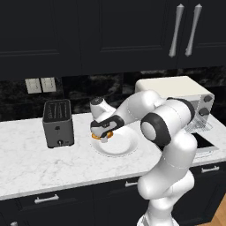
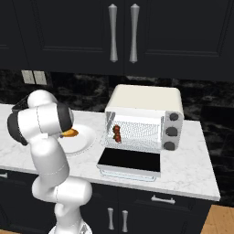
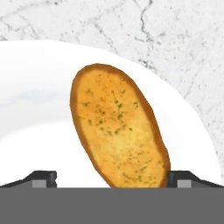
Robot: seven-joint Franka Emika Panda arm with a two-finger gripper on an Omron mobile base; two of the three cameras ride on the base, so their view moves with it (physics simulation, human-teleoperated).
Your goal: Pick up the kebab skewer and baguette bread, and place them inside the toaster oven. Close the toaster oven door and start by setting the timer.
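gripper (image 3: 112, 177): jaws wide open, low over plate, tips either side of bread's near end, nothing held
bread (image 3: 118, 127): flat on white plate (image 3: 35, 131), golden with green flecks, tilted oblong
plate spot: marble counter (image 1: 26, 159), between slot toaster (image 1: 58, 122) and oven
skewer (image 2: 117, 133): inside oven (image 2: 146, 103) on wire rack, left side
oven door (image 2: 130, 162): open, folded down flat
knobs (image 2: 172, 131): three, on oven's right
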